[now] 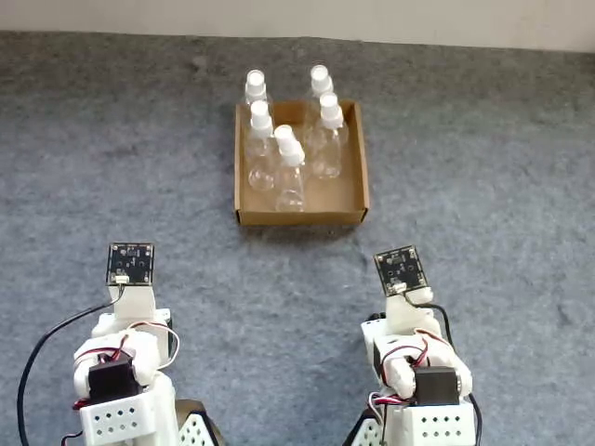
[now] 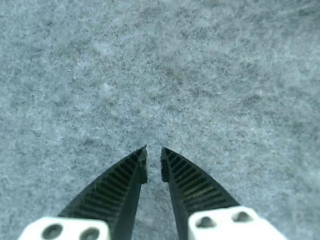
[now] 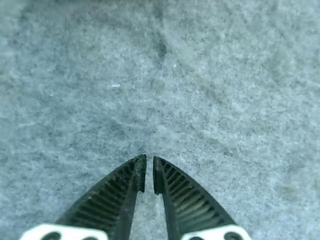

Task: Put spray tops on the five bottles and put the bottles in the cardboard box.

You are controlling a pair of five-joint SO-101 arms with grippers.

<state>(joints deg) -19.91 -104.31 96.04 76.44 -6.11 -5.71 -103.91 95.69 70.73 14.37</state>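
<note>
The left claw (image 2: 154, 165) is clenched on nothing, its black ribbed tips a hair apart just above the mat (image 1: 502, 139). The right claw (image 3: 149, 172) is the same: pinched shut, empty, tips close over the grey pile.

The mat is grey and felt-like, mottled, and covers the table. A pale strip of wall (image 1: 465, 19) runs beyond its far edge, behind the box (image 1: 302, 218).

Count: one box, five bottles (image 1: 289, 186), five tops (image 1: 289, 144), two arms.

The box is shallow brown cardboard, open at the top. All five bottles stand upright in it, clear, each with a white top fitted. Two stand at the box's back wall, their tops rising past that wall. Two more stand just in front of those. The fifth is nearest the box's front wall, about midway across.

The left arm (image 1: 125, 358) and the right arm (image 1: 418, 362) sit on the near side of the box, well apart from it. One is off toward the box's left corner, the other off toward its right corner. Neither arm touches the box.
</note>
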